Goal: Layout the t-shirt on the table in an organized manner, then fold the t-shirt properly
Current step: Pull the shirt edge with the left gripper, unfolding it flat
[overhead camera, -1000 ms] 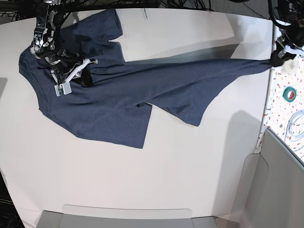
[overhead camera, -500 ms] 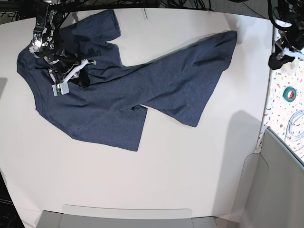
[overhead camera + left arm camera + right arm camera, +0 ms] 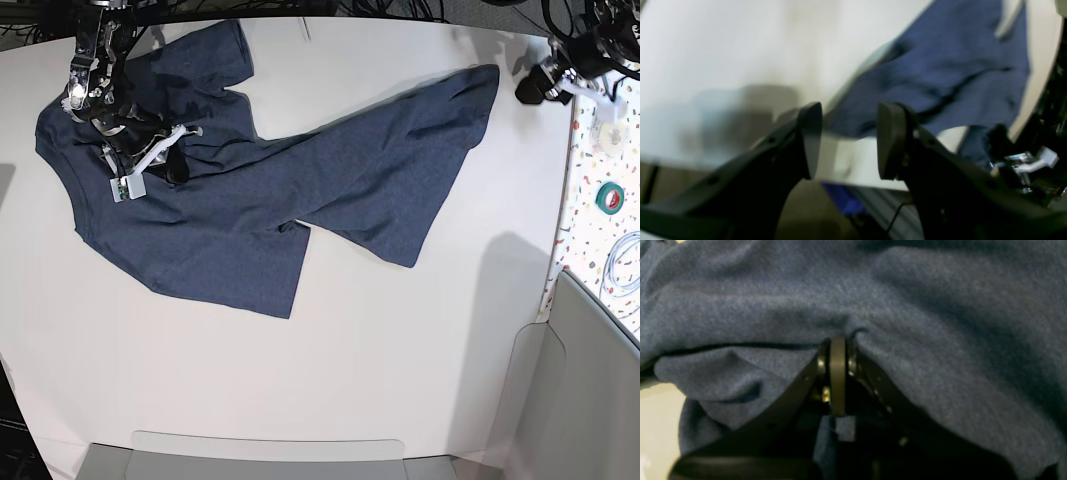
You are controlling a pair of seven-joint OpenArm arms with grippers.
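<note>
Across the table [image 3: 330, 380] the t-shirt [image 3: 250, 190] stretches leftward — right end effector [image 3: 837, 350] clamped on it, left end effector [image 3: 848, 140] apart.

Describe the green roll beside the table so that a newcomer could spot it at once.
Start at the large white table and follow its right edge to the speckled confetti-patterned strip. About halfway up that strip lies a small green ring-shaped tape roll. It is the only solid green thing there; the coiled pale cable below it is larger and looser.

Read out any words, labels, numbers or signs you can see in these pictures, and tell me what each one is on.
None can be read. The t-shirt shows only plain blue cloth; no lettering is in view.
The small white tag on the right gripper is too small to read.
The table carries no markings.
</note>
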